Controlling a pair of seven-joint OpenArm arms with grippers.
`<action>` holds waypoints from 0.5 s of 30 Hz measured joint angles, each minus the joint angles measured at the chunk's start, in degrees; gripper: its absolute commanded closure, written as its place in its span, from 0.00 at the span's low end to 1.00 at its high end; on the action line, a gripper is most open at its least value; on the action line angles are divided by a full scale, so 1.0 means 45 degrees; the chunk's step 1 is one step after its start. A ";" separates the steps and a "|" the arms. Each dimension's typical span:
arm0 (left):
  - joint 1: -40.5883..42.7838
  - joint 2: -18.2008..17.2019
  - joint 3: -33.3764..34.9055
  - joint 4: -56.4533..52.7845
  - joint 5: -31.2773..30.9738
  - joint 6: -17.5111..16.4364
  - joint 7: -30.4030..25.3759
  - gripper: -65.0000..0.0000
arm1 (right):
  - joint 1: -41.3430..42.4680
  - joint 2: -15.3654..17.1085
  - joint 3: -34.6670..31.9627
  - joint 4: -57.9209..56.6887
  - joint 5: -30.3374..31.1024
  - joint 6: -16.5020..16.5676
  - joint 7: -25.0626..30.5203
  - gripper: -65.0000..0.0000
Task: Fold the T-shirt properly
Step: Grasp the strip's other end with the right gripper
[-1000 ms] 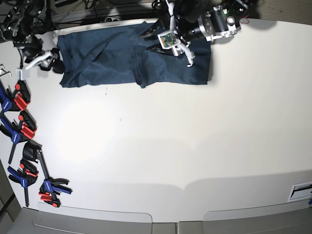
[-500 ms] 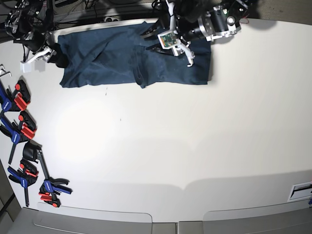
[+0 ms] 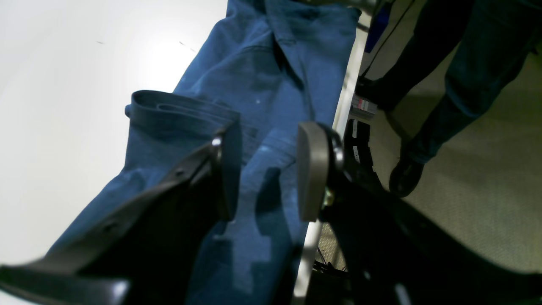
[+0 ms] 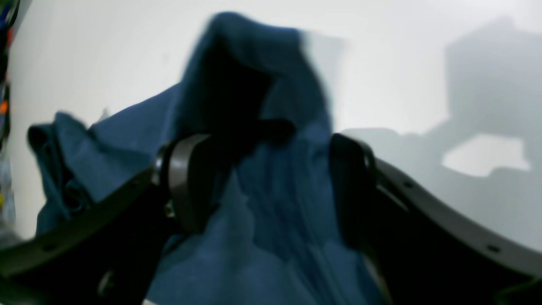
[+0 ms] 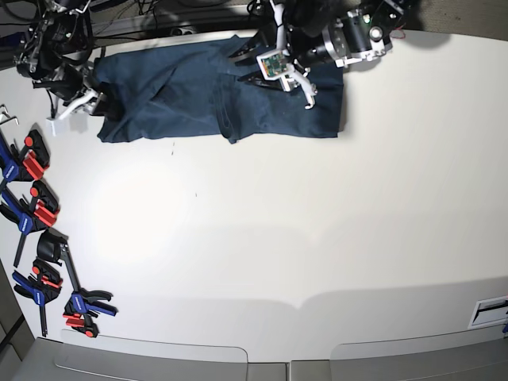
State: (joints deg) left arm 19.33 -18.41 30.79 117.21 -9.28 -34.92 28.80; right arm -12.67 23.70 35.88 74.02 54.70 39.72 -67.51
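The dark teal-blue T-shirt lies spread along the far edge of the white table, with a folded ridge near its middle. My left gripper hovers over the shirt's middle. In the left wrist view it is open, its pads apart well above the cloth next to a rolled fold. My right gripper is at the shirt's left end. In the right wrist view it stands wide open with bunched cloth between the fingers; the view is blurred.
Several blue, red and black clamps lie along the table's left edge. A person's legs stand on the floor just beyond the far table edge. A small label sits at the right front edge.
My right gripper has swung from beside the shirt's left end onto the cloth, which now bunches between its fingers. The left gripper has not moved.
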 measured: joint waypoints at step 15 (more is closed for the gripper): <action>-0.0068 0.0005 -0.0053 0.0000 -0.0005 0.0000 0.0622 0.70 | 0.0063 0.0034 -0.1477 0.0073 0.0287 0.0136 -0.0457 0.63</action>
State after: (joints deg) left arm 19.03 -18.39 30.55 117.21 -9.30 -34.92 31.59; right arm -12.38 23.86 29.23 74.35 55.99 40.34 -69.56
